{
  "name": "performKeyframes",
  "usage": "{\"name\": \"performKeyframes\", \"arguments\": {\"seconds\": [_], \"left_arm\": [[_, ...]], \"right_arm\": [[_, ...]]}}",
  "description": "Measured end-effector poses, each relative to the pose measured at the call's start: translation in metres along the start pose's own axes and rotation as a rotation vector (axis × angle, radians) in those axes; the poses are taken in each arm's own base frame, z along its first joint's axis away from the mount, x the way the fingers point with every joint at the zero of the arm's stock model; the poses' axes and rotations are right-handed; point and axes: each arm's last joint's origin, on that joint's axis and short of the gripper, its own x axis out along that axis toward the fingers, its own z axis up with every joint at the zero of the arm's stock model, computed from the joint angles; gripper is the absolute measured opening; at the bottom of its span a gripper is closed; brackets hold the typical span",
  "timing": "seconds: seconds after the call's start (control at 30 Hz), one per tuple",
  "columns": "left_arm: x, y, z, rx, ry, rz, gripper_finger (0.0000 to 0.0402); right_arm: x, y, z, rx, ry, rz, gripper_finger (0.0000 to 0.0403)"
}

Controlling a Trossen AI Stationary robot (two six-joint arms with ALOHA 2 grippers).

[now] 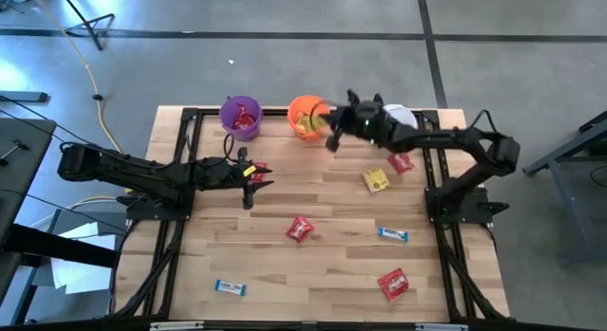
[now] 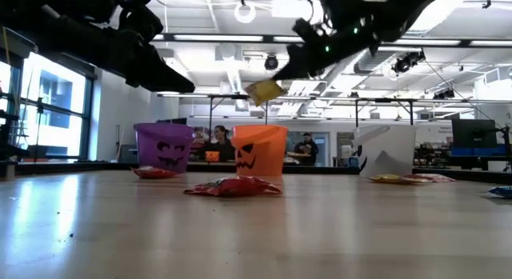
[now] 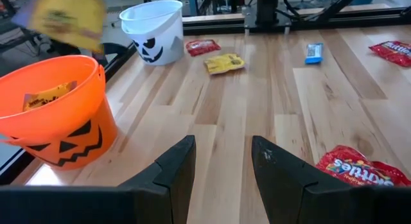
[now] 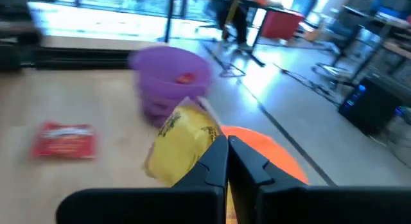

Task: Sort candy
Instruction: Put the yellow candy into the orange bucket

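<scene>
Right end effector [image 4: 227, 161], fingers together, clamps a yellow packet [image 4: 182, 149] above the orange bucket [image 1: 306, 117]; its long axis tilts, free end angling downward. Left end effector [image 3: 222, 166], fingers apart, hovers over the surface [image 1: 332, 265].

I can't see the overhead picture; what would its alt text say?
The right gripper holds a yellow packet in its fingers above the orange bucket, next to the purple bucket. Candy lies scattered on the wooden table; the left gripper hovers open.
</scene>
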Motion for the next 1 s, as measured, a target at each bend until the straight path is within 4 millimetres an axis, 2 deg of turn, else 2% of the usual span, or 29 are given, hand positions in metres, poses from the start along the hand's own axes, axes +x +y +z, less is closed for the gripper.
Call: {"name": "performKeyframes", "arguments": {"seconds": [0.17, 0.43, 0.6, 0.77, 0.87, 1.0], "left_arm": [[0.000, 0.000, 0.001, -0.001, -0.005, 0.000, 0.0140], [0.000, -0.001, 0.001, -0.001, -0.007, -0.005, 0.0140], [-0.001, -0.003, 0.001, 0.003, -0.008, -0.016, 0.0140], [-0.001, -0.004, 0.001, 0.004, -0.007, -0.018, 0.0140], [-0.001, -0.004, 0.001, 0.004, -0.006, -0.018, 0.0140], [-0.001, -0.004, 0.000, 0.010, -0.003, -0.018, 0.0140]], "right_arm": [[0.021, -0.044, -0.017, 0.089, -0.006, -0.013, 0.0000], [0.080, -0.078, -0.040, 0.189, 0.135, 0.019, 0.0000], [0.106, -0.084, -0.052, 0.229, 0.264, 0.034, 0.0000], [0.116, -0.083, -0.054, 0.232, 0.357, 0.044, 0.0007], [0.115, -0.078, -0.042, 0.200, 0.370, 0.059, 0.0040], [0.105, -0.069, -0.014, 0.149, 0.356, 0.059, 0.0108]]}}
